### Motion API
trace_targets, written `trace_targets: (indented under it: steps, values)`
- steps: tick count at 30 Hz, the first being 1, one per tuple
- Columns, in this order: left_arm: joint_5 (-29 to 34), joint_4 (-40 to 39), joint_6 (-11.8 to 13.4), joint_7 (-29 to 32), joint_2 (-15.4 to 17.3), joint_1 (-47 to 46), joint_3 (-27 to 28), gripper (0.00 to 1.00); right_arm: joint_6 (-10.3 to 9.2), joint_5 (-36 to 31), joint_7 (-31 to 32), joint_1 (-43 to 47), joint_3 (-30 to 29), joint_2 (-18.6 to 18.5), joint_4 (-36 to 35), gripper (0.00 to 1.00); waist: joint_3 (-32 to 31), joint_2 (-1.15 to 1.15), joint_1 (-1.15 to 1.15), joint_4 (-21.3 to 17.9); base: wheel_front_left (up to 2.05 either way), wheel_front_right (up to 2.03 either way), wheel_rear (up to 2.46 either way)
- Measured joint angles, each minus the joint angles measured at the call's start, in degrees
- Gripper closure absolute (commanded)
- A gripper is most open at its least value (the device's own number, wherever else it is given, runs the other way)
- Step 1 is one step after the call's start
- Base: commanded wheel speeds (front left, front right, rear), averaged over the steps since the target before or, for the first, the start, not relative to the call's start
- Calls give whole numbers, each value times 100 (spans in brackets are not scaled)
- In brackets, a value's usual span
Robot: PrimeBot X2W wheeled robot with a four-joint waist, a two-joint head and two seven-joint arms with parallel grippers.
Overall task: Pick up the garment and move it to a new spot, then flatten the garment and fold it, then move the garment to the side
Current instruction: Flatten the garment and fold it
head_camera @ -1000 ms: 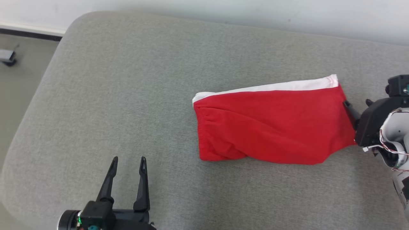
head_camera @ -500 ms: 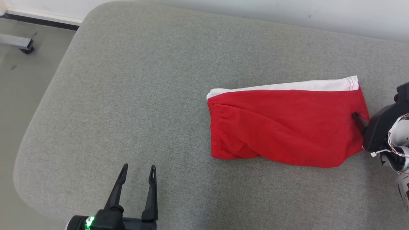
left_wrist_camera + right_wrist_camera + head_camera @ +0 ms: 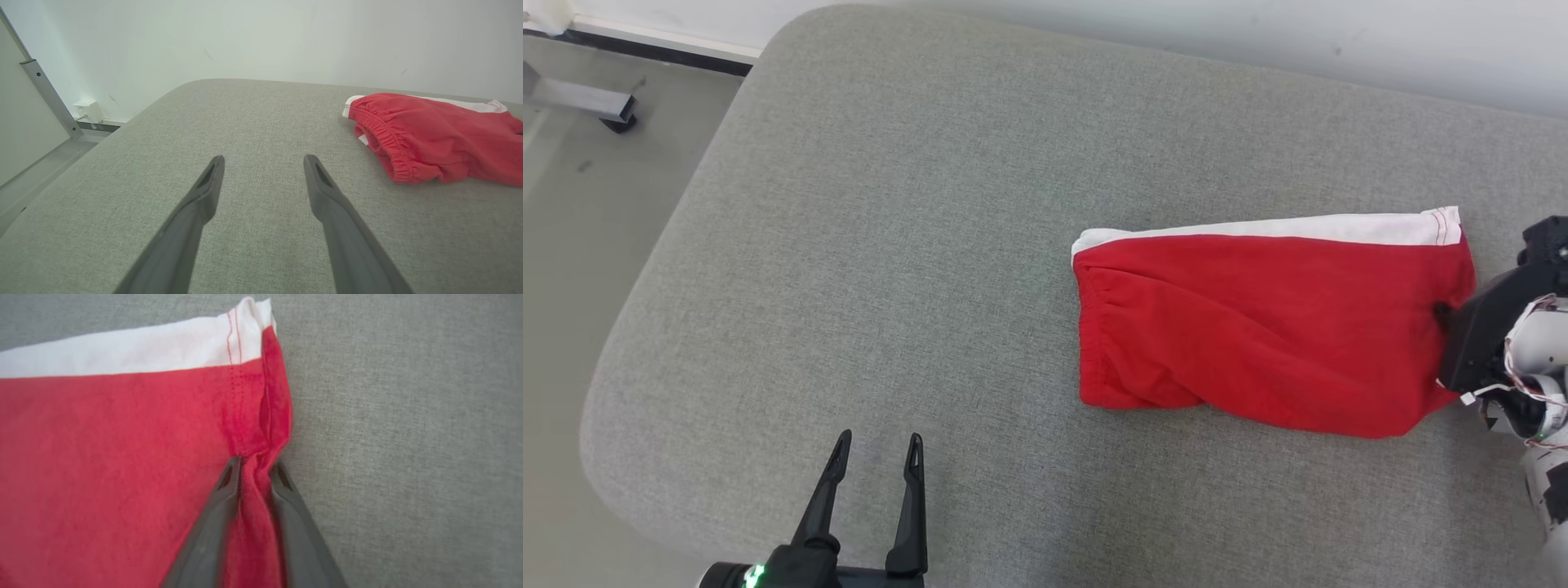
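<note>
I've got the R gripper (image 3: pixel 255 465) pinched on a bunch of red cloth at the hem end of the garment (image 3: pixel 1258 327), jaws nearly together w/ fabric between. The garment lies folded on the right part of the grey cushion (image 3: pixel 890 204), white band along the far edge, elastic waist twd centre. L gripper (image 3: pixel 878 445) is wide open, holding nothing, at the near-left, well apart from the garment.
</note>
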Motion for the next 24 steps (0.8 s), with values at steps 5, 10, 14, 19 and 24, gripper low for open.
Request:
trace_targets:
  steps: [5,10,14,19,24]
  values:
    - [0,-12,19,0,-2,30,-1,0,8,-126,-73,76,-119,80,-22,100,-51,0,1,3,0,0,0]
    - [-1,-11,30,0,-3,98,3,0,19,-301,-248,253,-272,142,-114,100,-138,1,1,-51,0,0,0]
    - [-1,-25,33,0,-4,157,54,0,19,-369,-421,526,-478,227,-293,100,-233,1,1,-142,0,0,0]
    - [0,-14,1,0,-5,222,102,0,19,-571,-556,866,-731,224,-532,100,-355,1,1,-319,0,0,0]
    - [24,4,0,0,-5,270,105,0,19,-762,-588,1114,-1007,193,-878,100,-500,1,1,-501,0,0,0]
